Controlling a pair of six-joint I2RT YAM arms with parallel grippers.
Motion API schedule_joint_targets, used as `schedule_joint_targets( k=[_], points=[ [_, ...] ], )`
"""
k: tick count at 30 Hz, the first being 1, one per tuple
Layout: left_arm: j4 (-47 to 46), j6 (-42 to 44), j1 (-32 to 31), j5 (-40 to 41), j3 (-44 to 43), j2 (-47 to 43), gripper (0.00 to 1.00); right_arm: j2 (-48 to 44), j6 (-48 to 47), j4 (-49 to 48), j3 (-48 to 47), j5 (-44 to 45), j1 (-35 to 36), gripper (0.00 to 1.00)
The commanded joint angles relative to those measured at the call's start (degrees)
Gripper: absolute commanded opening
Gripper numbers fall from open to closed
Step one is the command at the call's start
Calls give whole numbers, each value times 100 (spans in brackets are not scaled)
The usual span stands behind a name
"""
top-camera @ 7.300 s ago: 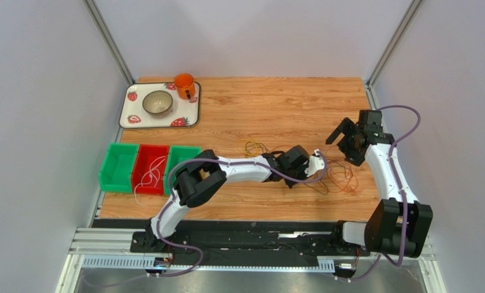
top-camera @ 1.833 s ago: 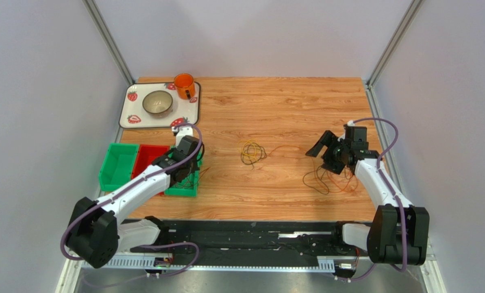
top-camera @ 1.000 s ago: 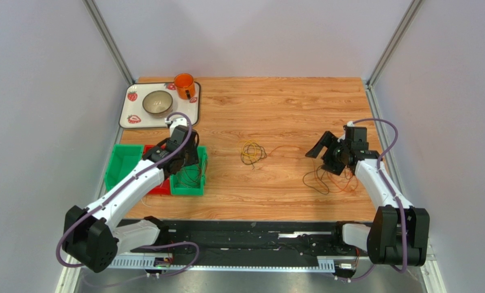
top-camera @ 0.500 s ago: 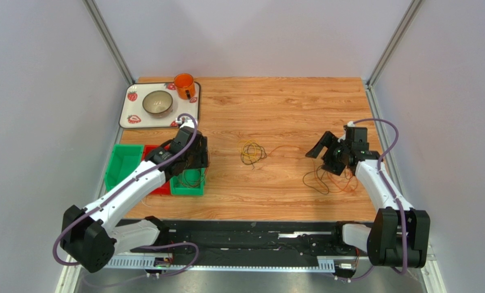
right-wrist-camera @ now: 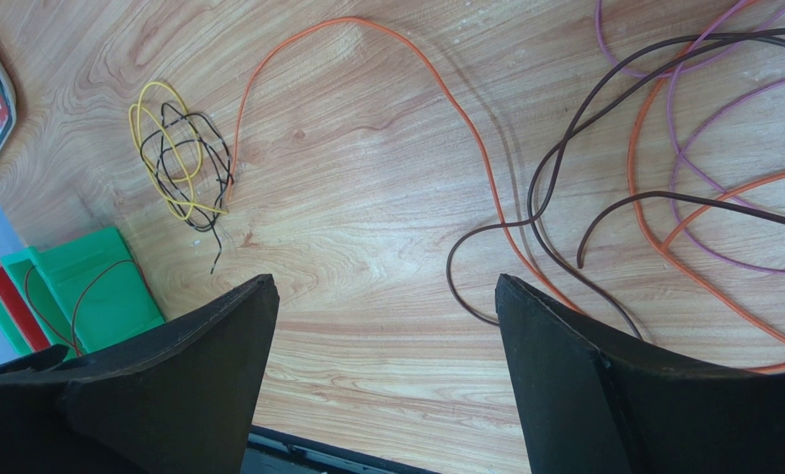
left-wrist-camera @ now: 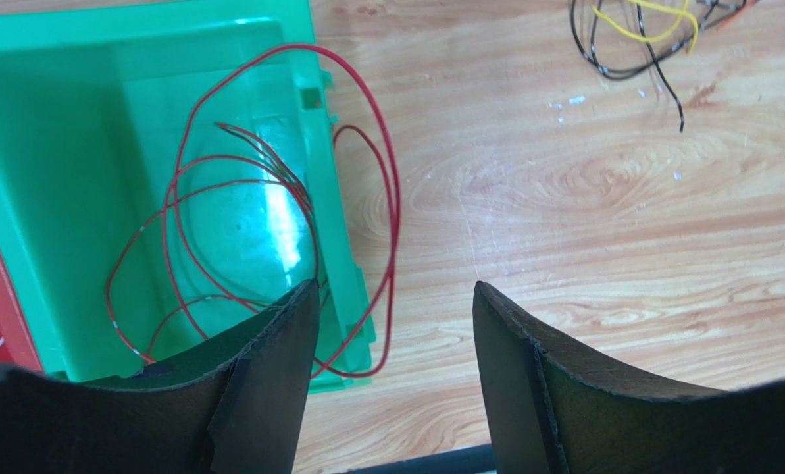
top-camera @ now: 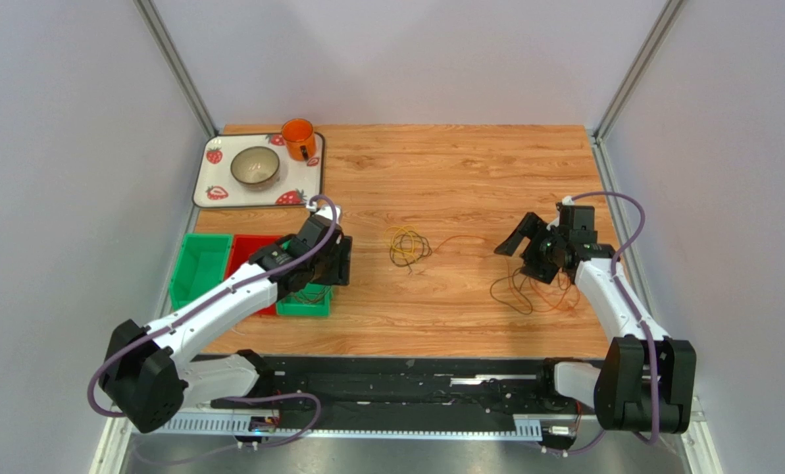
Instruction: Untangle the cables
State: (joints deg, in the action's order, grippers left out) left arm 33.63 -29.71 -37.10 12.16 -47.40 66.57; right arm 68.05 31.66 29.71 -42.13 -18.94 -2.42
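Note:
A dark red cable lies coiled in the right-hand green bin, with one loop hanging over its rim onto the wood. My left gripper hovers open and empty above that rim. A small yellow-and-black cable bundle rests mid-table. At the right lies a loose tangle of an orange cable, a dark brown cable and a purple cable. My right gripper hangs open above the left side of that tangle, touching none of it.
A red bin and another green bin stand left of the first. A strawberry-patterned tray at the back left carries a metal bowl and an orange mug. The table's near edge is just below the bins.
My left gripper has swung left and up from over the table to the green bin's right rim and opened, leaving the red cable in the bin. The right arm has moved a little left and down.

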Motion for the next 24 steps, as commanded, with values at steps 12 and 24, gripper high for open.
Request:
schedule_joint_targets(
  k=[12,24],
  points=[
    [214,124,-711,1631,-375,805,58,-108,-81,-45,-67,-5,31,86],
    [390,159,-843,2079,-666,981,29,-29,-99,-89,-32,-5,31,86]
  ],
)
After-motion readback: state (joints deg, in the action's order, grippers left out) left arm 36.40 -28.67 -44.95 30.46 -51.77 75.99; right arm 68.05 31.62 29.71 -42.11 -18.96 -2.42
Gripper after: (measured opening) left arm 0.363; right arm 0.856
